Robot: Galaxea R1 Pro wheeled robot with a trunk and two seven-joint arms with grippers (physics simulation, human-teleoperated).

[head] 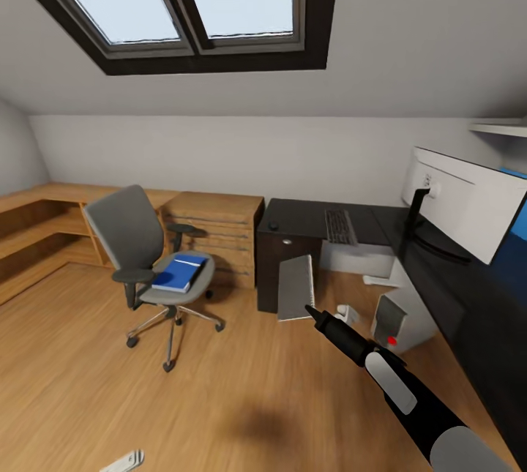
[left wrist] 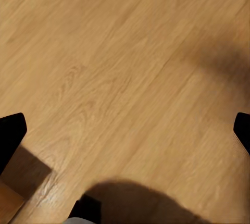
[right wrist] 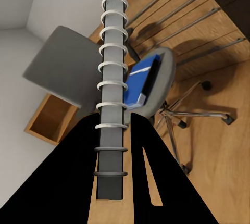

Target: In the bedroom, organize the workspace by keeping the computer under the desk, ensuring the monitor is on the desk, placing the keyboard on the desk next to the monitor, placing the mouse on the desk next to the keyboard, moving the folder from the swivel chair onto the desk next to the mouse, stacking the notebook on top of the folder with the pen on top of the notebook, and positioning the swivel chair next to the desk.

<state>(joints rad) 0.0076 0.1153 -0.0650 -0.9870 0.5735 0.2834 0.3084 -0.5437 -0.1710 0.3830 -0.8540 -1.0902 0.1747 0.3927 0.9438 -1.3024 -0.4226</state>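
notebook (head: 296,287) | clamped in right pincer (head: 310,309) | swivel chair (head: 139,245) ahead bearing folder (head: 180,271) | left pincer (left wrist: 125,130) wide apart

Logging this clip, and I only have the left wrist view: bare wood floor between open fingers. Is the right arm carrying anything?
Observer: Yes, the right gripper is shut on the notebook, gripping it at its spiral binding.
Operator: Where is the folder?
Observer: The folder lies on the seat of the swivel chair.
Operator: And the keyboard?
Observer: The keyboard lies on the desk, apart from the monitor.
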